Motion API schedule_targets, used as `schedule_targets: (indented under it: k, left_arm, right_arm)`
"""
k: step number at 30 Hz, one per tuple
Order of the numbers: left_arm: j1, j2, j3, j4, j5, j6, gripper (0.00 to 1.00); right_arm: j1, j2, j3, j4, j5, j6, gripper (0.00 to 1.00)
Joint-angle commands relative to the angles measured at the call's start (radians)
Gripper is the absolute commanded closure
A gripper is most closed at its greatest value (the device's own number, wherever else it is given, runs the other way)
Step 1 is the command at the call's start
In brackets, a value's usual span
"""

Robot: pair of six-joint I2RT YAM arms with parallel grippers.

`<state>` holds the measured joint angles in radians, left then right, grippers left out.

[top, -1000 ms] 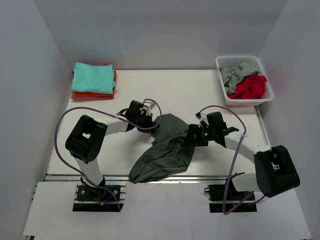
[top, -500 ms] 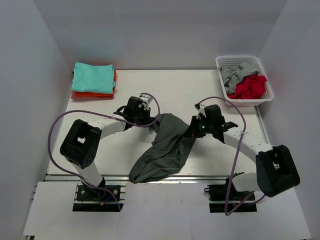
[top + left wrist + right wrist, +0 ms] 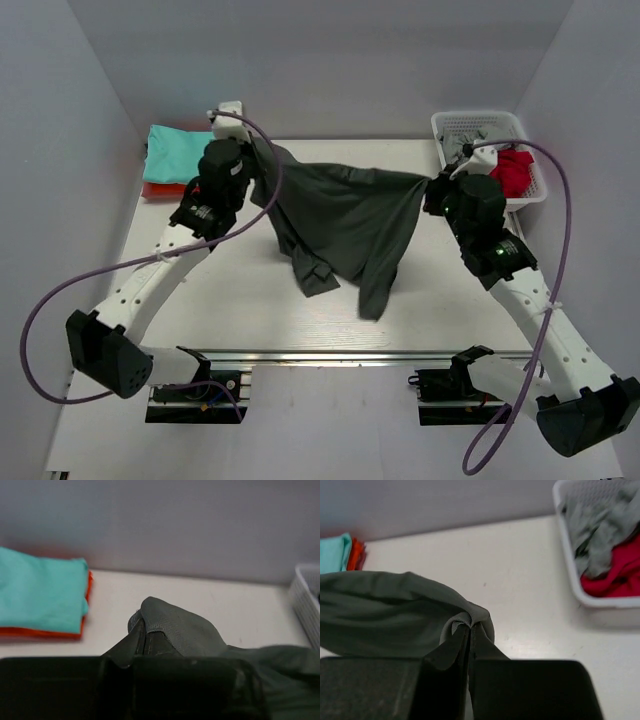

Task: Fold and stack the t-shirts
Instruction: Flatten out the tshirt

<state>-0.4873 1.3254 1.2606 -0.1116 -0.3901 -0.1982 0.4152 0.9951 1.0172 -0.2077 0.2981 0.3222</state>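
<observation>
A dark charcoal grey t-shirt (image 3: 345, 222) hangs stretched in the air between both arms, above the middle of the table. My left gripper (image 3: 256, 150) is shut on its left corner; the cloth (image 3: 180, 627) bunches over the closed fingers in the left wrist view. On the right, my right gripper (image 3: 432, 185) is shut on the other corner, and the fabric (image 3: 395, 610) is pinched tight between its fingers. A loose part dangles down toward the table. Folded teal t-shirt (image 3: 180, 152) lies on an orange one (image 3: 160, 188) at the back left.
A white mesh basket (image 3: 520, 200) at the back right holds a light grey t-shirt (image 3: 462, 150) and a red t-shirt (image 3: 512, 170). The basket also shows in the right wrist view (image 3: 570, 575). Grey walls enclose the table on three sides.
Both arms have risen and spread apart, lifting the charcoal t-shirt off the table and stretching it out between them. The right gripper closed on the cloth.
</observation>
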Motion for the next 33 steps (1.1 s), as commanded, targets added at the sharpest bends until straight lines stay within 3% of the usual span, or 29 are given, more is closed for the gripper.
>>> schedule_targets:
  k: [1,5,10,24,33]
  left_arm:
    - [0.004,-0.066,0.095,-0.016,-0.232,0.072,1.0]
    - [0.004,-0.11,0.166,-0.016,-0.363,0.137,1.0]
    - [0.004,-0.187,0.194,-0.004,-0.388,0.2,1.0]
    - [0.004,-0.474,0.282,-0.074,-0.041,0.255,1.0]
    - [0.013,-0.577,0.333,-0.157,0.143,0.233,1.0]
  right_arm:
    - [-0.001,-0.01,0.125,0.066,0.144,-0.116,1.0]
    - [-0.004,-0.003,0.257,0.09,0.216,-0.216,1.0]
    - [-0.003,-0.021,0.363,0.107,0.207,-0.302,1.0]
    - [0.002,-0.177,0.561,0.021,0.041,-0.426,1.0]
    - [0.0,-0.341,0.545,-0.051,-0.074,-0.388,1.0]
